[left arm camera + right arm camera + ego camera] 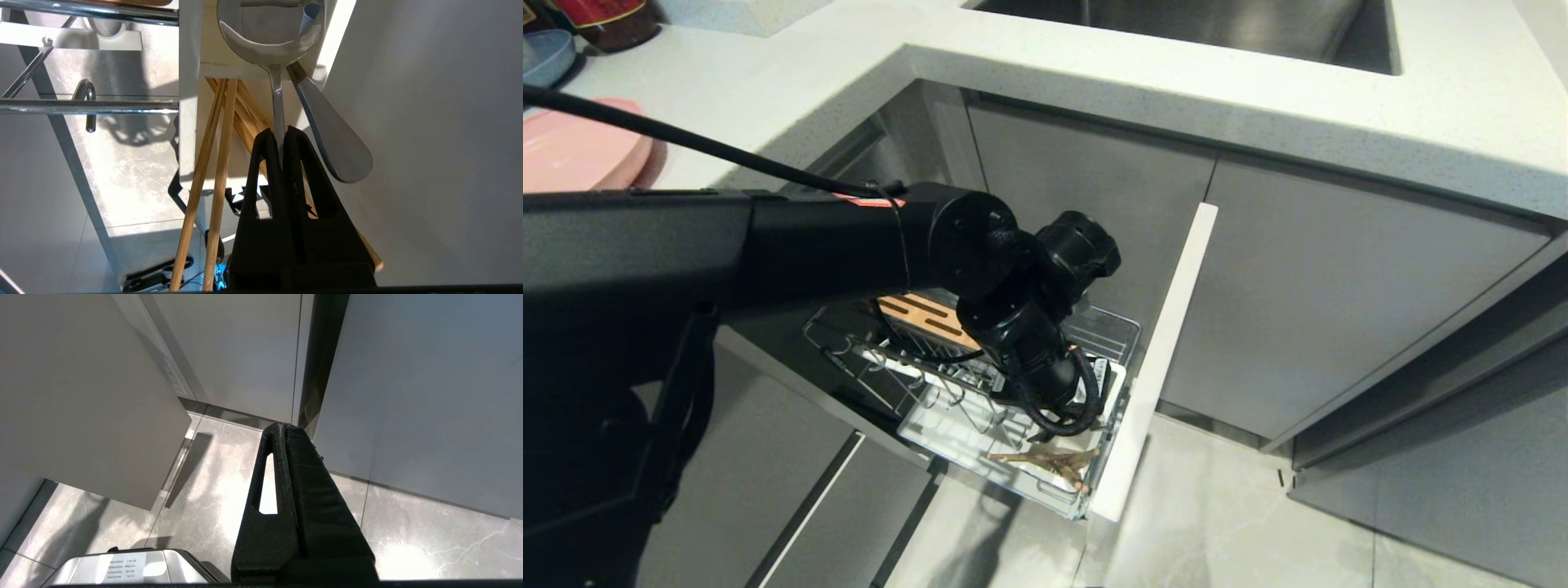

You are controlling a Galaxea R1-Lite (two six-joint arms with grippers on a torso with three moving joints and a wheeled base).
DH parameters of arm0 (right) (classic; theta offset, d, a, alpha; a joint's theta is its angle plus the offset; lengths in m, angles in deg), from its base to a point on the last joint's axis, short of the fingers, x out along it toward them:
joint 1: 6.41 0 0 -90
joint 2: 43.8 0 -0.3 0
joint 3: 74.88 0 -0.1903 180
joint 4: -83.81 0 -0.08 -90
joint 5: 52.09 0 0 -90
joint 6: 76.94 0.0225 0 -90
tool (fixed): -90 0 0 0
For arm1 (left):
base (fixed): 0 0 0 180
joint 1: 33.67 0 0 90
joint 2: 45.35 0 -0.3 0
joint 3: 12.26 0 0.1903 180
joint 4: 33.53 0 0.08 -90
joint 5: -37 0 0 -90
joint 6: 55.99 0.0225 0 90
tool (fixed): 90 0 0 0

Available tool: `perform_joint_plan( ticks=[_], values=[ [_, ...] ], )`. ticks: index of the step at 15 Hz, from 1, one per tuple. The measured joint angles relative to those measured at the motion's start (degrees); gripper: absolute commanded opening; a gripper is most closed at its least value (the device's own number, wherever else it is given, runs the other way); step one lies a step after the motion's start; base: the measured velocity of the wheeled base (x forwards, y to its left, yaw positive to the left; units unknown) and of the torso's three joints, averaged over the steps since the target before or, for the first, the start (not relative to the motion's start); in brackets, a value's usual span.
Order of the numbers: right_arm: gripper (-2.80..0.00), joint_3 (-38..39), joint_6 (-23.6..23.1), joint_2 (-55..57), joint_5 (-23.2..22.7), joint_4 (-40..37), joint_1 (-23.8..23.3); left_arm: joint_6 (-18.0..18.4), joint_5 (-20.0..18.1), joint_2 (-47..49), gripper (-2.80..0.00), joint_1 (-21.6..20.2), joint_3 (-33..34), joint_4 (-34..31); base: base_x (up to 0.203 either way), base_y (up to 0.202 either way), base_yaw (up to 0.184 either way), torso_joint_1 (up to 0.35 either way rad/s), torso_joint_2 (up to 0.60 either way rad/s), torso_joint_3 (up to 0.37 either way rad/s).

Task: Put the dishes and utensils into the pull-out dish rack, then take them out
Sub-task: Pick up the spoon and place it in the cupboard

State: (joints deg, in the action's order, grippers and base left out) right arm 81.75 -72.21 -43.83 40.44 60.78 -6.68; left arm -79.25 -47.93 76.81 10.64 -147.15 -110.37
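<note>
While our left arm reaches down into the rack (1111,327), its left hand (282,136) is clamped on the spoon (278,102) handle, bowl end pointing away inside the white utensil box (188,81). Chopsticks (220,143) lean in the same box, just beside the spoon; a second metal handle (335,139) lies next to them. Right hand (284,430) hangs over the floor by the cabinets, fingers pressed together, holding nothing. Farther back on the desk (1094,49) we see the pink plate (572,151) and the blue bowl (547,53), at far left.
</note>
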Motion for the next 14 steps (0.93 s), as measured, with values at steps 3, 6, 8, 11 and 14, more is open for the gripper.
perform_joint_plan(
  ticks=[3, 6, 8, 11, 14],
  values=[
    [-2.8, 0.0, 0.0, 0.0, 0.0, 0.0, 0.0, 0.0, -0.1, 0.6, -2.8, -0.7, 0.0, 1.2, 0.0, 0.0, 0.0, 0.0, 0.0, 0.0],
    [-2.8, 0.0, 0.0, 0.0, 0.0, 0.0, 0.0, 0.0, -0.1, 1.3, -2.8, -1.1, 0.0, 1.7, 0.0, 0.0, 0.0, 0.0, 0.0, 0.0],
    [-2.8, 0.0, 0.0, 0.0, 0.0, 0.0, 0.0, 0.1, -0.1, 1.8, -2.8, -1.3, 0.0, 2.4, 0.0, 0.0, 0.0, 0.0, 0.0, 0.0],
    [-2.8, 0.0, 0.0, 0.0, 0.0, 0.0, 0.0, 0.1, -0.1, 2.5, -2.8, -1.5, 0.0, 3.1, 0.0, 0.0, 0.0, 0.0, 0.0, 0.0],
    [-2.8, 0.0, 0.0, 0.0, 0.0, 0.0, 0.0, 0.1, -0.1, 2.9, -2.8, -1.6, 0.0, 3.9, 0.0, 0.0, 0.0, 0.0, 0.0, 0.0]
  ],
)
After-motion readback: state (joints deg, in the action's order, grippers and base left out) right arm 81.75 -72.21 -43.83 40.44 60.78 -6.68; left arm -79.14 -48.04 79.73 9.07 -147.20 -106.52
